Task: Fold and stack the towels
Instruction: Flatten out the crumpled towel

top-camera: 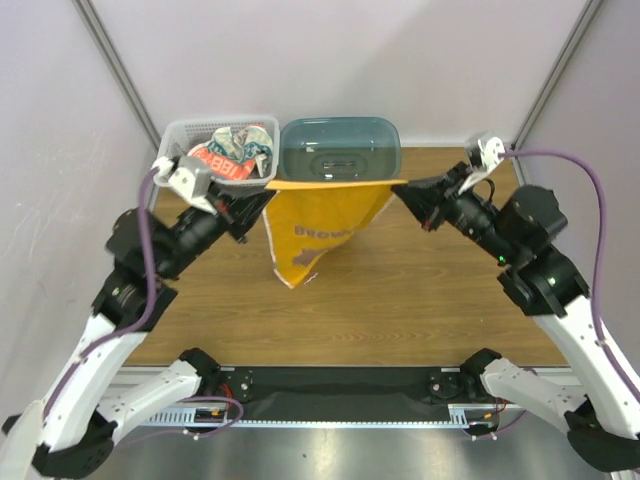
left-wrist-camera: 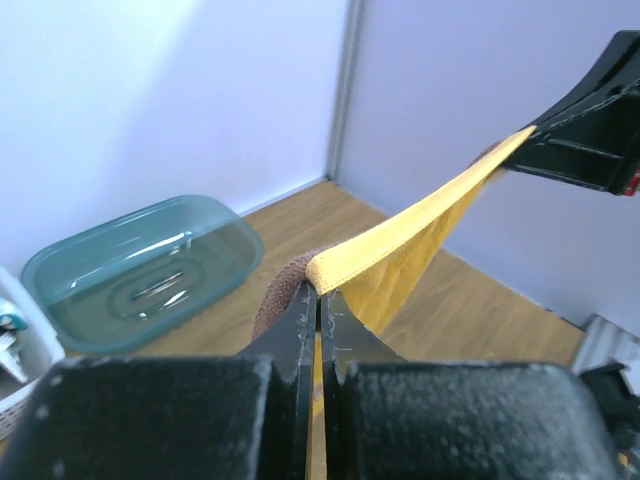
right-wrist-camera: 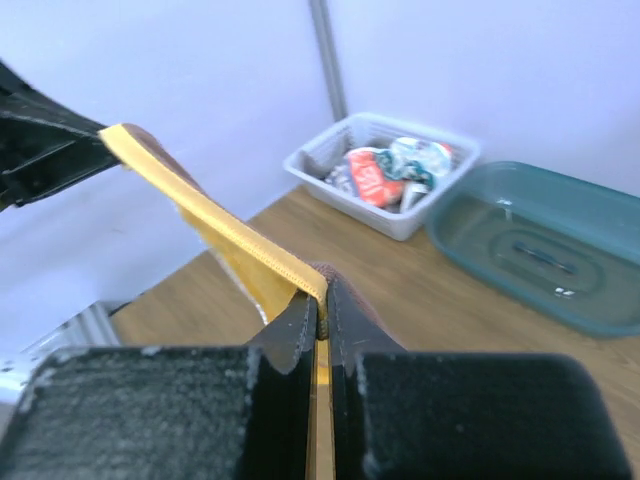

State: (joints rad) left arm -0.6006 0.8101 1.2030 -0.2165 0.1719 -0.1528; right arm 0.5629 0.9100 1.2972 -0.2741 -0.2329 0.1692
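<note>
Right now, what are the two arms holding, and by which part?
The orange-and-brown towel, stretched between them: left gripper and right gripper each pinch one top corner.

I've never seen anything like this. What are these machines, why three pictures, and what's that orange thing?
These are two robot arms bolted at the near edge of a wooden table. The wide picture comes from a camera above and behind them; the other two come from a camera on each wrist, looking forward past that arm's tip. Each arm ends in a two-finger pincer. The left pincer and the right pincer are each shut on an upper corner of an orange-and-brown towel, holding its top edge straight in the air while the rest hangs down. At the back stand a white basket holding a crumpled printed towel and a teal tub.
</note>
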